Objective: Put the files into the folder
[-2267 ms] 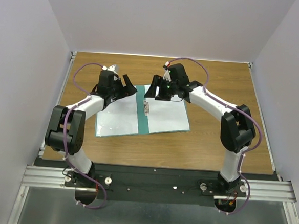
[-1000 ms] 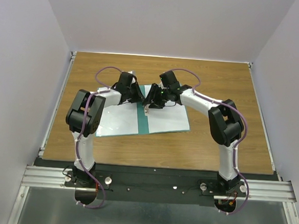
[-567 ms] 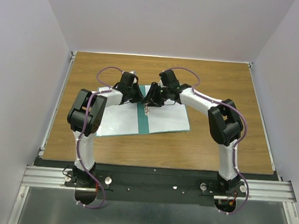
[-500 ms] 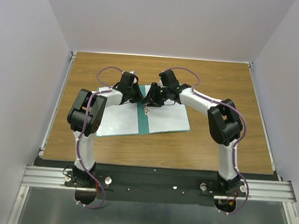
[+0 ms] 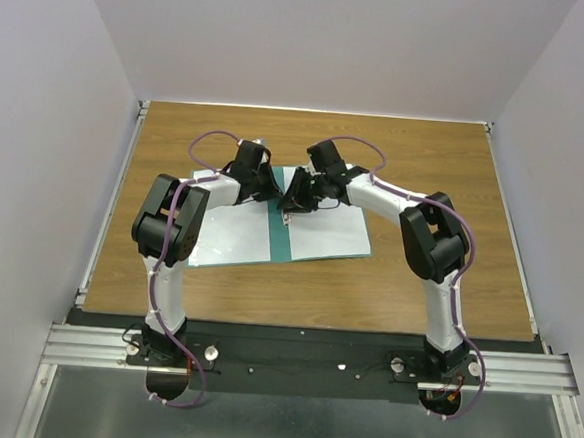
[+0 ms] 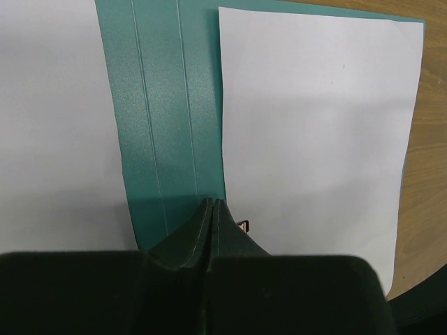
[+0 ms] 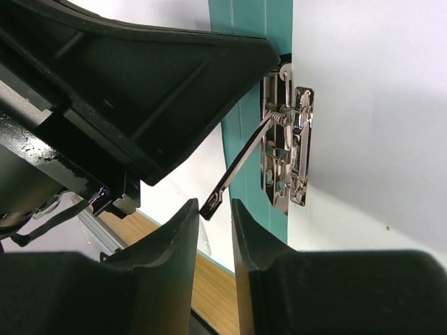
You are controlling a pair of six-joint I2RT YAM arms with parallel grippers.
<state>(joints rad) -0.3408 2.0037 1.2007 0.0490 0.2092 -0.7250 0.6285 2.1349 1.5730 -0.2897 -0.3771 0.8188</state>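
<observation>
Teal-green folder (image 5: pixel 280 234) lies open flat on the wood table (image 5: pixel 426 168), white files (image 5: pixel 327 226) on both leaves. Over the spine the left gripper (image 6: pixel 211 208) has its fingers clenched together. Only the right wrist view shows the metal clip (image 7: pixel 288 146) plainly, its lever (image 7: pixel 241 164) raised toward the right gripper (image 7: pixel 209 209), whose fingers stand a slit apart; grasping it or not, I cannot tell.

No text, label, brand, number or sign is legible in any view. The white files (image 6: pixel 314 139), the green folder (image 6: pixel 167 125) and its metal clip (image 7: pixel 288 143) show plain, unmarked surfaces
</observation>
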